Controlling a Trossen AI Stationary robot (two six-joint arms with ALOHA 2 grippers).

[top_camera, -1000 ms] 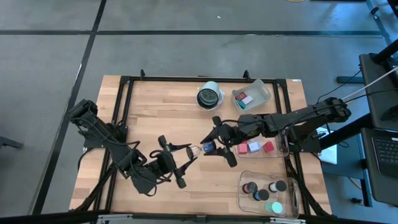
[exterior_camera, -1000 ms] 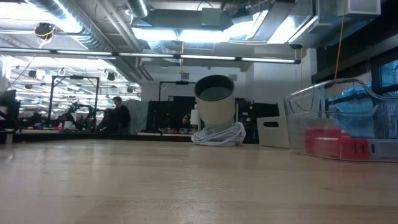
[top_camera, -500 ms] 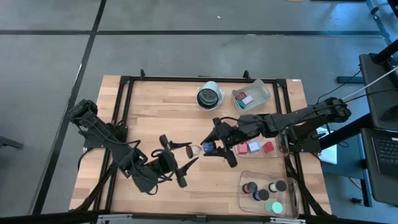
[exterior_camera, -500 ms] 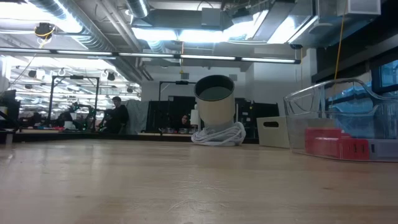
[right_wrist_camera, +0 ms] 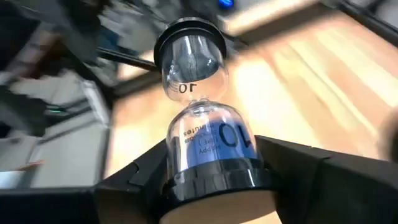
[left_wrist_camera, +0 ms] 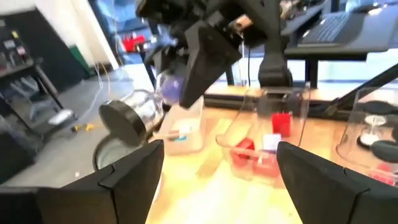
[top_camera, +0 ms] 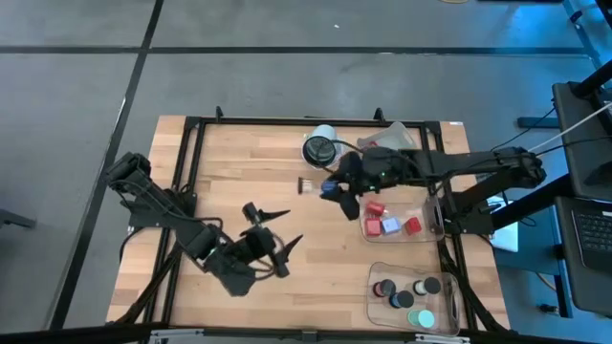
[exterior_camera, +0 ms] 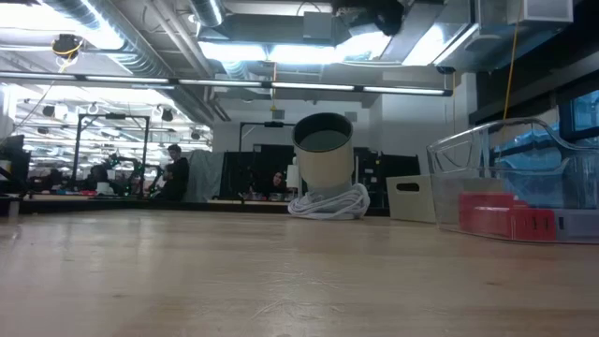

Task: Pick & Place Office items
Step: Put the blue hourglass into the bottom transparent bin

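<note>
In the high view, an hourglass (top_camera: 316,185) is held by the right gripper (top_camera: 335,188) above the table (top_camera: 239,172), toward one o'clock from the table's middle, near the white-and-dark bowl-like thing (top_camera: 322,148). The left gripper (top_camera: 278,229) is seen spread and empty toward seven o'clock. Red blocks (top_camera: 412,225) lie in a clear bin (top_camera: 432,222) at three o'clock; black discs (top_camera: 431,285) and a teal round piece (top_camera: 421,318) lie in another bin toward five o'clock.

In the low view, the bowl-like thing (exterior_camera: 325,178) is seen at twelve o'clock and red blocks (exterior_camera: 510,217) at three o'clock.

In the left wrist view, that arm's fingers (left_wrist_camera: 130,180) are seen wide apart.

In the right wrist view, the hourglass (right_wrist_camera: 202,118) is clamped at its black base between the fingers (right_wrist_camera: 149,171).
</note>
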